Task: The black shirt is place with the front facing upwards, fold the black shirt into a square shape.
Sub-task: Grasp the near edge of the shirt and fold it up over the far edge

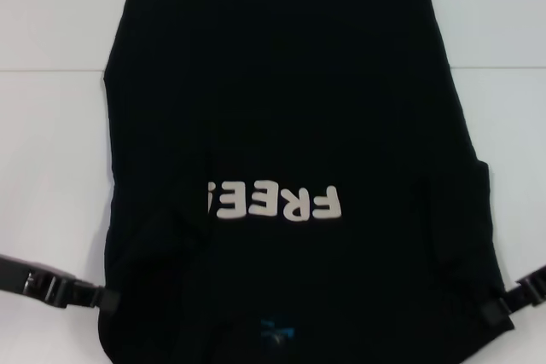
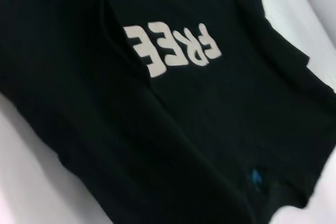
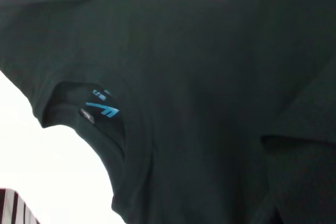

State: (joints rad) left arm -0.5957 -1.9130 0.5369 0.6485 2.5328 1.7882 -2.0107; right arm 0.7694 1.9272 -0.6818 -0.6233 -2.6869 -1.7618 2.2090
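White "FREE" lettering [image 1: 277, 202] shows on the black shirt [image 1: 281, 83] – blue neck label [image 1: 277, 330] near me; I can't tell either gripper's grip.

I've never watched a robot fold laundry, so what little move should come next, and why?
Probably lift the collar end and carry it toward the far hem. The black shirt lies flat with both sleeves already folded in, and the left gripper and right gripper sit at its near corners by the collar.

Black shirt [image 1: 281, 108] collar cut off at head view's lower edge; lettering's last character covered by sleeve fold; fingertips of both grippers hidden.
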